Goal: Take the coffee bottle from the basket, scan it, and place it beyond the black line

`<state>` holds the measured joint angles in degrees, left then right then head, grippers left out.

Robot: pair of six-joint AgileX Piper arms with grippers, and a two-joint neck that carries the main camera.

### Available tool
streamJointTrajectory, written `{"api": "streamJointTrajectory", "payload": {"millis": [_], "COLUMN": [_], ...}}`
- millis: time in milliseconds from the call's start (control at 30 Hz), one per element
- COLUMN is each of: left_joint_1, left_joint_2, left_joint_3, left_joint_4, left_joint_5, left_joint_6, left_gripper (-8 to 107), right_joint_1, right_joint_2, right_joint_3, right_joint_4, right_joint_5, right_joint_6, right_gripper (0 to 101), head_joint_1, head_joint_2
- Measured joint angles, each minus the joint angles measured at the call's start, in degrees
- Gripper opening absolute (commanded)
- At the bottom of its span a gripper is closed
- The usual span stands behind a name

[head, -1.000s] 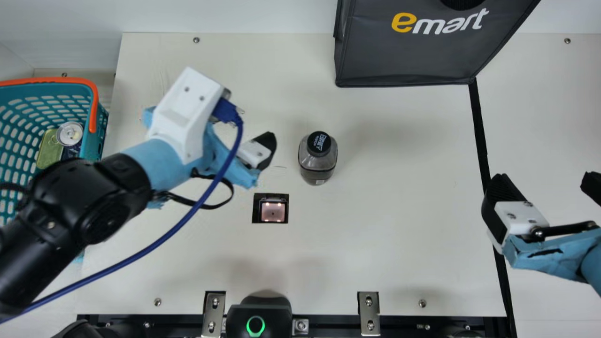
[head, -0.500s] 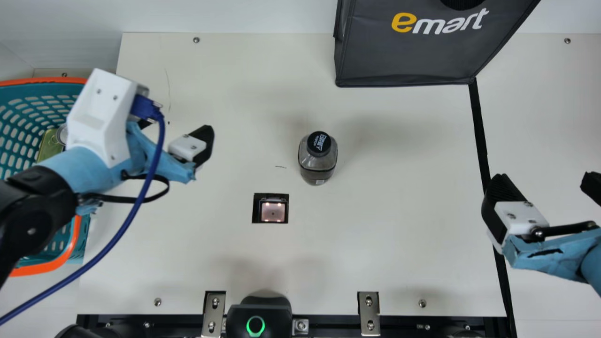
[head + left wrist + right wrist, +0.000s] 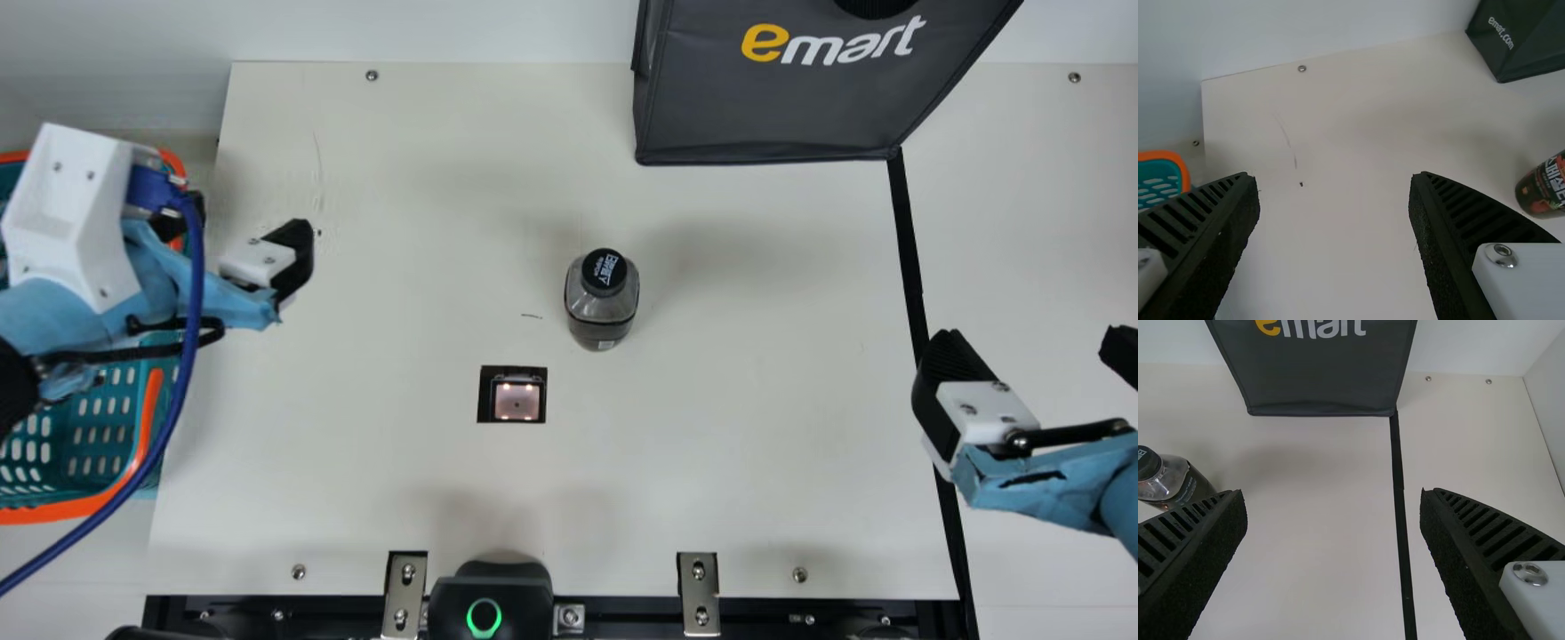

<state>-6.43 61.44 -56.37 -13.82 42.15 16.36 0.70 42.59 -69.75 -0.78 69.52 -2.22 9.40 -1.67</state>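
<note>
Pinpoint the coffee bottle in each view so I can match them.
Main view: bottle upright near the middle, beyond the scanner.
Left wrist view: bottle cut off by the picture's edge.
Right wrist view: also at the edge, partly behind my right hand.
Shared landmark: dark bag.

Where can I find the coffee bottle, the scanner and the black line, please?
Coffee bottle (image 3: 602, 308): main view, on the middle of its body.
Scanner (image 3: 517, 402): main view, on its lit window.
Black line (image 3: 906, 240): main view, on its upper part.
</note>
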Motion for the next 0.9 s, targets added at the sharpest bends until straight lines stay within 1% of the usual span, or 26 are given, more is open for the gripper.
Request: {"api": "streamJointTrajectory", "payload": {"millis": [200, 400, 733, 900], "left_joint_1": [3.37, 5.44, 7.49, 8.12], "left_joint_2": [-1.66, -3.36, -6.48, -8.55], "left_joint_3": [1.03, 2.72, 5.16, 7.34], "left_joint_4": [-1.21, -2.29, -2.32, -2.32], "left_joint_5": [0.00, -0.35, -0.90, -1.54], "left_joint_6": [3.42, 5.76, 7.33, 7.44], "left_gripper": [90, 90, 90, 90], "right_joint_1": [0.00, 0.00, 0.00, 0.00], "right_joint_2": [0.00, 0.00, 0.00, 0.00], "right_joint_3": [0.00, 0.00, 0.00, 0.00], "right_joint_4": [0.00, 0.00, 0.00, 0.00], "right_joint_5": [0.00, 0.00, 0.00, 0.00], "right_joint_6": [0.00, 0.00, 0.00, 0.00], "right_gripper": [91, 91, 91, 91], "head_joint_1": [0.00, 0.00, 0.00, 0.00], "head_joint_2": [0.00, 0.00, 0.00, 0.00]}}
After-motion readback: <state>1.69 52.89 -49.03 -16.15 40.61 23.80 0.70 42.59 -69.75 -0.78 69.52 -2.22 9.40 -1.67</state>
